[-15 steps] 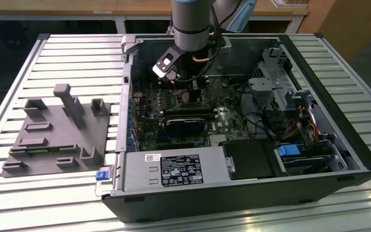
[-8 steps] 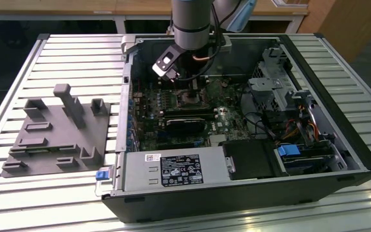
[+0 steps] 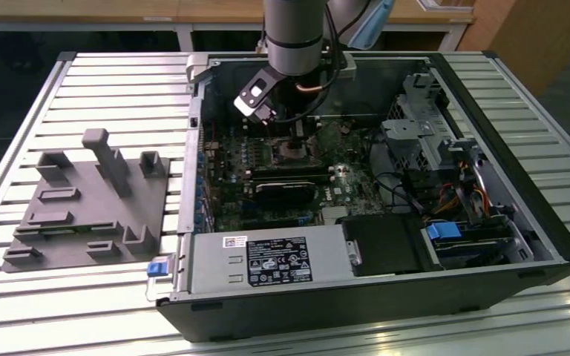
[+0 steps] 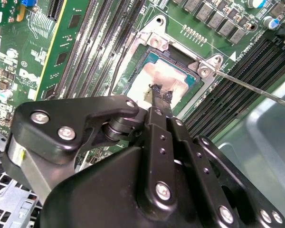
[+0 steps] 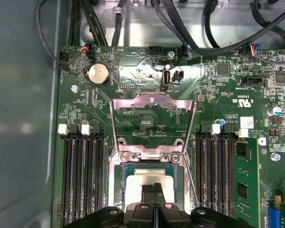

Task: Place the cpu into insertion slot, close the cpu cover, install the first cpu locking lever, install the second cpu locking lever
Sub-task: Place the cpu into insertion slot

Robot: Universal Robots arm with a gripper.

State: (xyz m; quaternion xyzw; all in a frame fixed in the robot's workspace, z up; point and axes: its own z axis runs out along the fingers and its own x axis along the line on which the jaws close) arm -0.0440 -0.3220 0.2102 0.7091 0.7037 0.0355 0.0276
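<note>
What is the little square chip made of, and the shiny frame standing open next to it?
The cpu looks topped with pale, dull metal: flat silver-grey with a soft sheen, a bit smudged. The cpu cover looks like thin bare steel, shinier: it glints brightly and its edges are thin. Which metal exactly, I cannot tell.

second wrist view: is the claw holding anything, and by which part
Nothing is held. The claw is shut with nothing between its tips, right at the top face of the cpu. Whether it touches the cpu cannot be told.
</note>
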